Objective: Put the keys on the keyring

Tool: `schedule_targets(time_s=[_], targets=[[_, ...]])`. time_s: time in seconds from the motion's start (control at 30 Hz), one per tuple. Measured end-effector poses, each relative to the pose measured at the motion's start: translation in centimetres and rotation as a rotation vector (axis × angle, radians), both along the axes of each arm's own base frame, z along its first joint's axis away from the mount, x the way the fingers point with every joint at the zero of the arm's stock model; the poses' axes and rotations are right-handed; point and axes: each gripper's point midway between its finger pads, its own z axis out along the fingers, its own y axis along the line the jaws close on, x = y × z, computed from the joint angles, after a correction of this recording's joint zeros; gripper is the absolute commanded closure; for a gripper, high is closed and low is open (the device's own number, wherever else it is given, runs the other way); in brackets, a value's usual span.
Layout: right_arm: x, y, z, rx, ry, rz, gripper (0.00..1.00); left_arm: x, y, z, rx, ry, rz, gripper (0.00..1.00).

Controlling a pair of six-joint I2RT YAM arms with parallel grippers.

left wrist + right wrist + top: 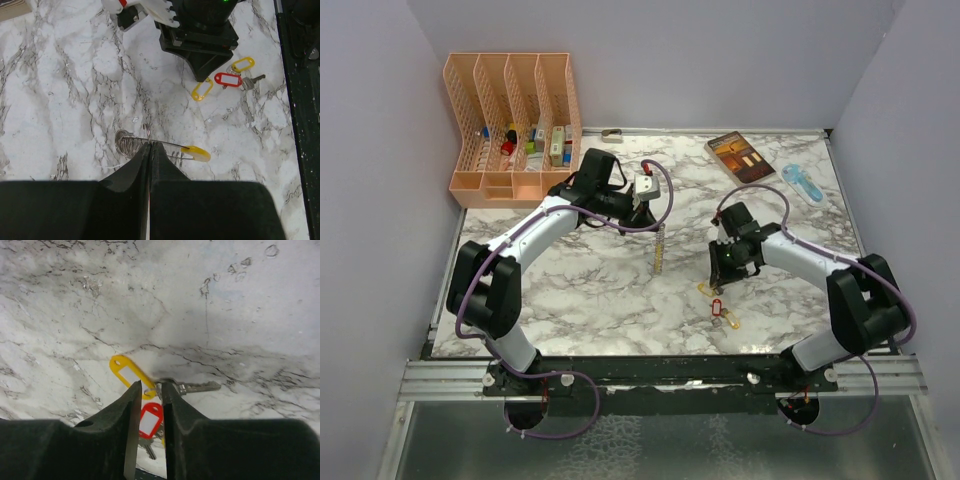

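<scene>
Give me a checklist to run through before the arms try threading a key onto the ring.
1. left gripper clamped on the keyring: ok, its fingers are shut on the wire.
2. right gripper holding a key: cannot tell; there is a narrow gap, with the tips at the yellow-tagged key.
3. Other keys within reach: ok, the red-tagged key lies just beside the right gripper.
4. Keyring opened to take a key: cannot tell.
5. Path between the grippers: ok, only bare table lies between them.
</scene>
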Motion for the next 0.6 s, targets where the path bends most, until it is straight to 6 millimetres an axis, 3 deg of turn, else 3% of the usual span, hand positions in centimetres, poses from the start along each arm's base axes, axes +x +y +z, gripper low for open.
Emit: schedule_targets(time_s=[0.07,0.23,0.3,0.6], targets=[[0.1,-0.3,0.8,-0.011,-0.015,-0.022,0.5,0.0,0.0,0.0,-0.001,-0.002,0.001,1.0],[1.4,-0.3,4.8,0.003,-0.088,-0.093,0.47,0.2,-0.1,0.1,-0.005,-0.006,0.003,1.0],[1.6,-0.3,5.4,0.002,-0.094,-0.117,0.5,0.2,-0.1,0.2,-0.008,-0.009,0.003,1.0],[-2.1,-1.5,2.5,-0.067,0.049,-0.203,0.66,0.2,-0.1,0.1,-0.008,-0.01,0.002,1.0]])
